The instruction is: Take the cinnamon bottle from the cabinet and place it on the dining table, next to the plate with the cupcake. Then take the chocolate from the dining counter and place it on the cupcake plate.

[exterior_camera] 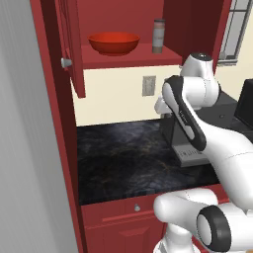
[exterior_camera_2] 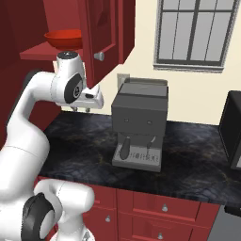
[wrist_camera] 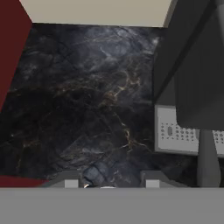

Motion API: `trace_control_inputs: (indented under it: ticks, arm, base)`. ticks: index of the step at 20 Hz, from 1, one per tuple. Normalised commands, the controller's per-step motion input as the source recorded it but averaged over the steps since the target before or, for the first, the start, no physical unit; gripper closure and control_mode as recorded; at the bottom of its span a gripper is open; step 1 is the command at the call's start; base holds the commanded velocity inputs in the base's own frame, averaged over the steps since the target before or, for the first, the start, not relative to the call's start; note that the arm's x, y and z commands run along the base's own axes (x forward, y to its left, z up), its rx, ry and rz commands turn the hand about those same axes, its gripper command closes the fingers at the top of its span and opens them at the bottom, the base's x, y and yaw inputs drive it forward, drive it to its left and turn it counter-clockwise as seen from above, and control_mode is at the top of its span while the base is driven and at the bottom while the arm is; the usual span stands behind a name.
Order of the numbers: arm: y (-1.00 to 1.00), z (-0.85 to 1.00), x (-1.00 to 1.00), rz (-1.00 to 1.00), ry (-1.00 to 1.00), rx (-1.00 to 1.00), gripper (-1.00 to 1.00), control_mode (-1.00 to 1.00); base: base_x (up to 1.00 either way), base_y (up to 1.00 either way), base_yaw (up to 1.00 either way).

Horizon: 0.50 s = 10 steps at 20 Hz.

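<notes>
Clearly the reach is not yet begun, and most of the risk is lying in the climb ahead. Starting at the left of the left base view, the open cabinet door (exterior_camera: pixel 74 49) is hanging out over the dark counter (exterior_camera: pixel 123 158); a rising elbow could be clipping its edge or knob. Next along the shelf, the red bowl (exterior_camera: pixel 113 43) is sitting near the cinnamon bottle (exterior_camera: pixel 158 35), which is standing upright toward the right end of the cabinet shelf (exterior_camera: pixel 131 58), untouched. A wide approach could be nudging the bowl, and a glancing touch could be tipping the tall, narrow bottle over or pushing it deeper in. Further right, the gripper (wrist_camera: pixel 108 183) is hovering low over the counter, pointing down, its fingers spread well apart and gripping nothing; if they are not staying spread until arrival, they will be knocking the bottle rather than straddling it. At the far right, the coffee machine (exterior_camera_2: pixel 140 124) is standing just beside the hand, so a swing that way could be striking it.
</notes>
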Motion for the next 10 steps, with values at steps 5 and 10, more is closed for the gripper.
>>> trace_control_inputs:
  ticks: [5,10]
  arm:
    - [0.0,0.0,-0.18,0.0,-0.08,0.02,-1.0,-1.0]
    - [0.17,0.19,-0.21,-0.01,-0.34,0.03,-1.0,-1.0]
  base:
    - [0.0,0.0,0.0]
    - [0.0,0.0,0.0]
